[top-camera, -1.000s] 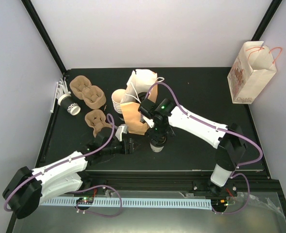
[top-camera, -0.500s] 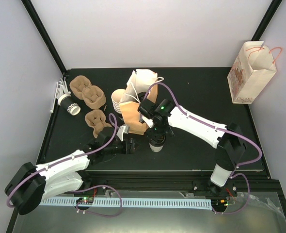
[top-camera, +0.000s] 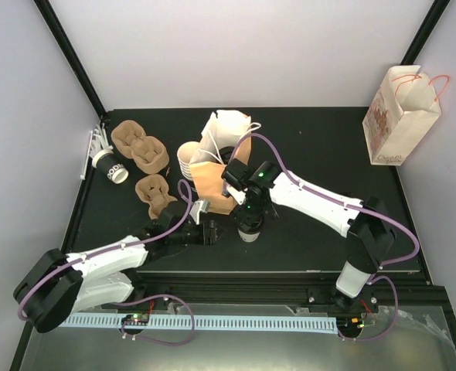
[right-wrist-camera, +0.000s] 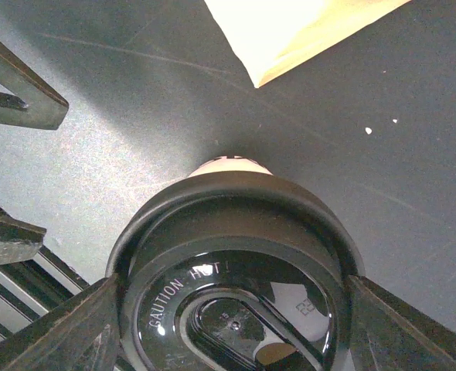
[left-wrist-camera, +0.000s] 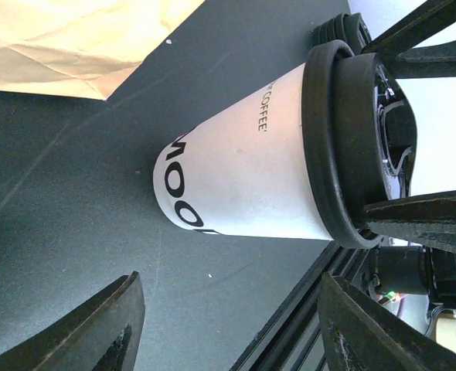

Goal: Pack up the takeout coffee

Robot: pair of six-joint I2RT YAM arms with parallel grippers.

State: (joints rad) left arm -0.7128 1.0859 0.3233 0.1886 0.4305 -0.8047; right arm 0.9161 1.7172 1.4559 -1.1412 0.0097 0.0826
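Note:
A takeout coffee cup (top-camera: 248, 233), white with a black lid (right-wrist-camera: 236, 255), stands upright on the black table near its front edge. My right gripper (right-wrist-camera: 232, 309) comes down on it from above, with a finger lying against the lid's rim on each side. My left gripper (left-wrist-camera: 229, 297) sits low on the table just left of the cup (left-wrist-camera: 243, 178). Its jaws are open with nothing between them, and the cup is a short way ahead of them. A second lidded cup (top-camera: 112, 167) lies on its side at the far left.
A brown paper bag (top-camera: 211, 185) lies flat just behind the cup, with a white bag (top-camera: 229, 130) behind that. A stack of lidless cups (top-camera: 188, 158) and brown pulp carriers (top-camera: 139, 147) are at the left. A printed bag (top-camera: 402, 116) stands at the back right.
My left arm has slid right, bringing its open jaws closer to the standing cup. The right gripper has stayed over the lid with only a slight shift.

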